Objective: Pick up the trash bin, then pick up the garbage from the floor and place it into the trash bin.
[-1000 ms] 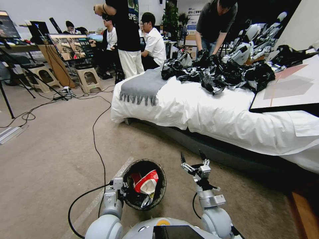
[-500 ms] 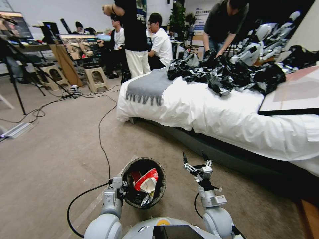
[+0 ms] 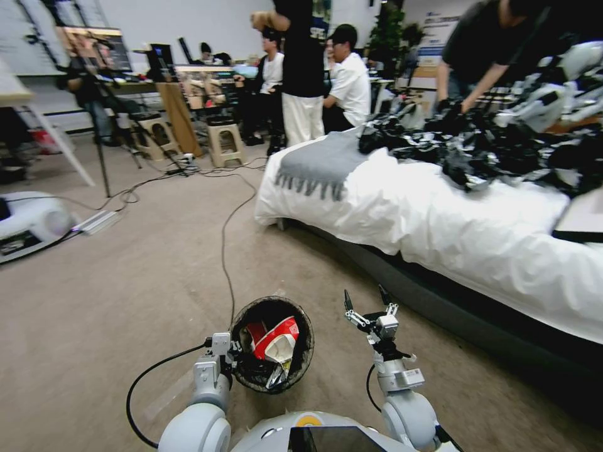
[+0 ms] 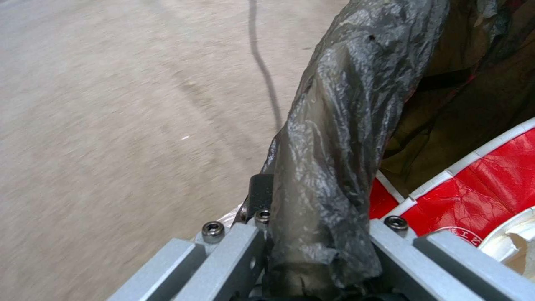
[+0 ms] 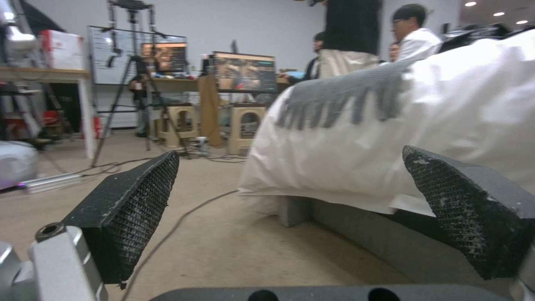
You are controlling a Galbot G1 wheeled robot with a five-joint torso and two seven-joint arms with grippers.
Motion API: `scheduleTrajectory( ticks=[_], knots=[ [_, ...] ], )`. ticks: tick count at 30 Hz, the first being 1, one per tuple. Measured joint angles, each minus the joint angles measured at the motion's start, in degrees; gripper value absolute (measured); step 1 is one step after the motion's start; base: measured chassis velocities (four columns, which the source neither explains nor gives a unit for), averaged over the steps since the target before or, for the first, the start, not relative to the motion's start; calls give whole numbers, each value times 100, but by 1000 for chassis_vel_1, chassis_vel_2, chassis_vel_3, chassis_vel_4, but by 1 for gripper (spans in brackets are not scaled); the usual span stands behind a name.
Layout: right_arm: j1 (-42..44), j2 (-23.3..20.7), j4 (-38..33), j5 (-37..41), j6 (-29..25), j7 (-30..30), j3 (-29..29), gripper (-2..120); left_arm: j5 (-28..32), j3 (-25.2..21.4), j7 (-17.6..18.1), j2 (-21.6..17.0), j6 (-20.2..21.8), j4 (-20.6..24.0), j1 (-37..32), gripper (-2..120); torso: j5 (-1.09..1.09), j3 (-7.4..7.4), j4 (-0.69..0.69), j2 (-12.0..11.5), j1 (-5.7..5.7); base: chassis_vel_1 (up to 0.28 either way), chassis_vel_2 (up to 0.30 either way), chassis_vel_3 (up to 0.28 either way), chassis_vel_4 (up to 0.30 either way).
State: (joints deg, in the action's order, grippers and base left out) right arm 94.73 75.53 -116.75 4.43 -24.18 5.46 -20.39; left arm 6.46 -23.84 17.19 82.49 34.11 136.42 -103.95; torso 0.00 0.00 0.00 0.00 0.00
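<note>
A: Where is the trash bin (image 3: 272,344)?

B: Low in the head view, just in front of the robot's chest, carried by the left hand (image 3: 231,355), which is clamped on the bag-covered rim (image 4: 329,167) at the bin's left side.

A: What's inside?

B: A red-and-white snack wrapper (image 3: 274,339) lies against the black bag lining.

A: And the right hand (image 3: 366,299)?

B: Raised just right of the bin, fingers (image 5: 131,209) spread wide with nothing between them, pointing toward the white-sheeted bed (image 3: 452,220).

A: What's around it?

B: Beige floor (image 3: 113,282) with a black cable (image 3: 225,238) running toward the bin, and a grey fringed throw (image 3: 320,164) over the bed's corner.
</note>
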Motion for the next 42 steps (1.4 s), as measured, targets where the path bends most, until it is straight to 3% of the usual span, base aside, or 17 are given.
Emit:
scheduleTrajectory(
  ticks=[38,42],
  knots=[
    [-173,1,101,5,27,-141,-42,100,-67,55,-38,-25,-64,27,-45,0,0,0,-2,0,0,122,123,124,120],
    [-189,5,119,7,4,-183,-38,100,-109,51,-64,-23,-211,-12,-63,0,0,0,1,0,0,128,109,119,132]
  ],
)
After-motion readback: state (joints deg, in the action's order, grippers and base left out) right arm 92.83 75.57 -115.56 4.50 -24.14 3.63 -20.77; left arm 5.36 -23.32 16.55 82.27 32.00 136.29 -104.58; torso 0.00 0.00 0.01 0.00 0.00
